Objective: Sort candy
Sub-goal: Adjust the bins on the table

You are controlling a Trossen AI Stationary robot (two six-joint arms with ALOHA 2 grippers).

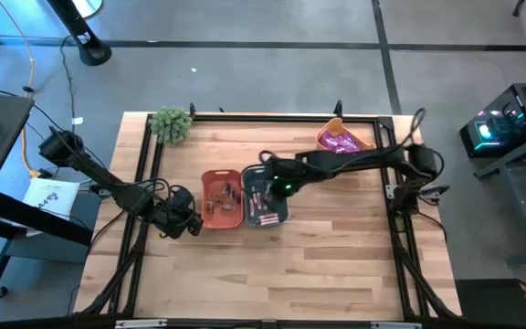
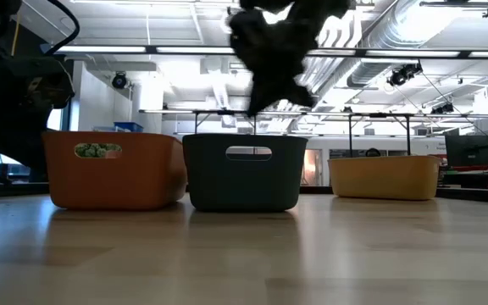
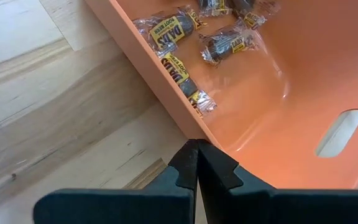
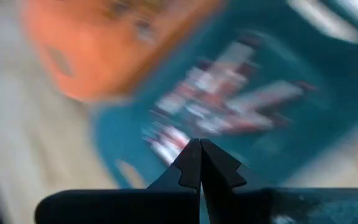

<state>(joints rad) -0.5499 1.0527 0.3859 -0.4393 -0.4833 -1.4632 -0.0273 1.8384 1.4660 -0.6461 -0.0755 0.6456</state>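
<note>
The wooden surface [image 1: 290, 265] lay bare along its near edge. Farther in, the left gripper [image 1: 190, 225] sat low just beside the orange bin [image 1: 210, 218], its jaws pressed fully together and holding nothing; the left wrist view showed its tips [image 3: 196, 163] at the bin's outer wall. Inside that bin lay the tiny dark brownish candies [image 3: 173, 34] in clear wrappers, scattered with their long axes at mixed angles across the floor.

Touching the orange bin on its right stood the teal bin [image 1: 279, 218]. The right gripper [image 1: 265, 187] hung above it, jaws likewise shut with nothing between them. The slim pink stick-shaped candies [image 1: 265, 218] lay in the teal bin; the right wrist view was too blurred to tell which way they pointed.

At the far right stood the yellow bin [image 1: 332, 128], well apart from the others, holding the shiny magenta-purple packets [image 1: 342, 143] in a heap. A green plant ball [image 1: 172, 123] rested at the far left corner.
</note>
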